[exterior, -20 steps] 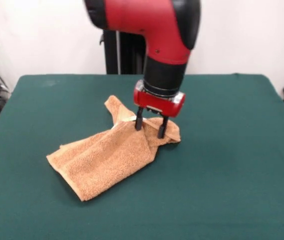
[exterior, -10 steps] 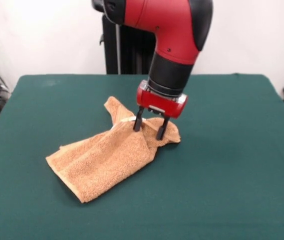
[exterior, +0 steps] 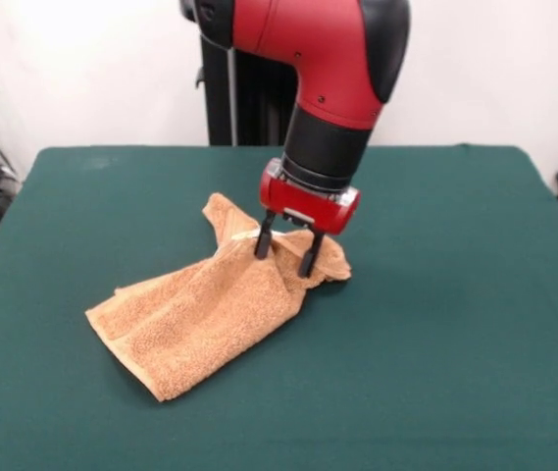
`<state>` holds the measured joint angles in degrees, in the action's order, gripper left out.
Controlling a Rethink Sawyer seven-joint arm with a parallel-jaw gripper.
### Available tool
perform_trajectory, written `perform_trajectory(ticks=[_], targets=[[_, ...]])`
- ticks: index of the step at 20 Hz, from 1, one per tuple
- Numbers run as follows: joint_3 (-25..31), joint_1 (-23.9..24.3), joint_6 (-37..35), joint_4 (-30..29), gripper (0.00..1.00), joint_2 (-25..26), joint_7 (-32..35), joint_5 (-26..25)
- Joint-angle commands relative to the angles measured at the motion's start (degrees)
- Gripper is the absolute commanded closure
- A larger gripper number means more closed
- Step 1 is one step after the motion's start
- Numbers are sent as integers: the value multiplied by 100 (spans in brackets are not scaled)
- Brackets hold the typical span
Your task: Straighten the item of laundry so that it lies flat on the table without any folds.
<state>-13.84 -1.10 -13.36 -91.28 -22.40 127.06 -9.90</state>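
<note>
1. Small orange-tan terry-cloth towel [exterior: 205, 312], fluffy and rumpled, lying near the middle of the large dark green felt-topped table [exterior: 455, 324].
2. Spread from a wide, flatter end at the lower left, close to the viewer, up to a narrow, bunched end at the upper right.
3. One pointed flap sticking out toward the far side, just left of the bunched end.
4. Thin pale strip, perhaps a tag or hem, showing on the cloth right beside the left finger.
5. Black two-fingered pincer [exterior: 284, 255] under a red wrist block, hanging from the red and black arm [exterior: 328, 69] and tilted slightly.
6. Planted on the bunched upper-right end of the towel, both fingertips [exterior: 261, 243] down among the folds.
7. Fingers parted, with a raised ridge of cloth between them.
8. The cloth is not pinched, merely straddled.
9. Bulk of the towel lying down-left of the pincer, flat on the table.
</note>
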Motion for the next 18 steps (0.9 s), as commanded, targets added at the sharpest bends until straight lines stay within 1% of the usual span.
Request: perform_trajectory(ticks=[1,2,5,10,16,18], targets=[[189,17,482,-95,0,357,1066,343],[250,67,559,-136,100,341,1017,348],[267,99,670,-157,100,330,992,310],[306,115,574,-220,100,270,1070,442],[459,236,526,-189,100,245,918,415],[434,213,537,-194,100,253,947,426]])
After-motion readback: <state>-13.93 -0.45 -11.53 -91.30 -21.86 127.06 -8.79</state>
